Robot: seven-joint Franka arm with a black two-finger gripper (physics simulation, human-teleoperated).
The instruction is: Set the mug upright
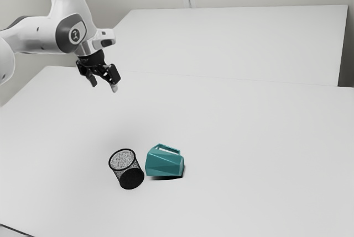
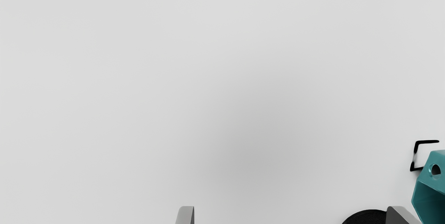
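In the exterior view the teal faceted mug [image 1: 165,163] lies on its side on the table, its handle on the upper side. My gripper [image 1: 104,87] hangs high above the table, up and to the exterior view's left of the mug, touching nothing. In the wrist view the gripper [image 2: 290,215] is open, its fingertips wide apart with bare tabletop between them. Part of the mug [image 2: 433,178] shows beyond one fingertip, its hollow inside visible; the rest is cut off.
A black mesh cup [image 1: 126,169] is close beside the mug, toward the exterior view's left; part of this cup [image 2: 368,217] appears near one fingertip in the wrist view. Both rest on a wide white table [image 1: 249,137]. Pale walls stand behind.
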